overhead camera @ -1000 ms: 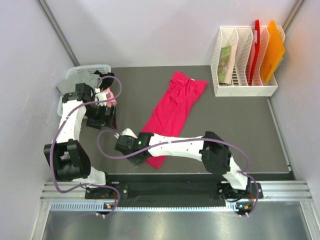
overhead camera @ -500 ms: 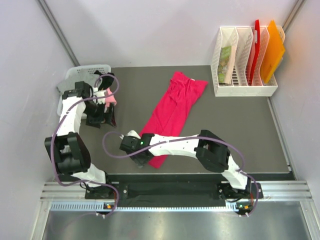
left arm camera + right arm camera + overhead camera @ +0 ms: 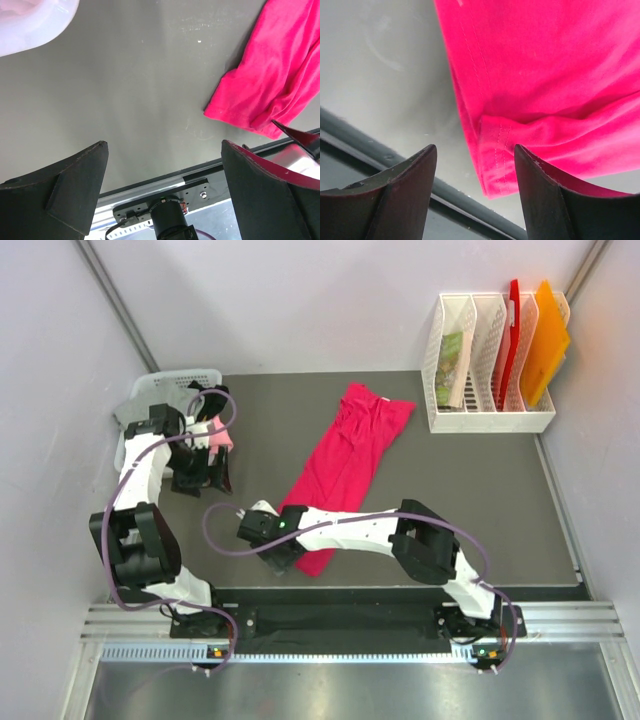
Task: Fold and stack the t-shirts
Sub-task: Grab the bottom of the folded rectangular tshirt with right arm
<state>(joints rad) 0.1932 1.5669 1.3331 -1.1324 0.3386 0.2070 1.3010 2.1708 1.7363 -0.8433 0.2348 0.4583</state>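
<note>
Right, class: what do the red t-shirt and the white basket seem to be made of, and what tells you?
Red t-shirt: soft matte knit cloth; it creases and has a stitched hem. White basket: probably rigid plastic, with mesh openings.

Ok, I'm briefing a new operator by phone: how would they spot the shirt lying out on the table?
On the dark grey table, between the white mesh basket at far left and the white file rack at back right, a long cloth lies diagonally. That is the crimson t-shirt: the only garment flat on the table, while the other clothes are bunched at the basket.
</note>
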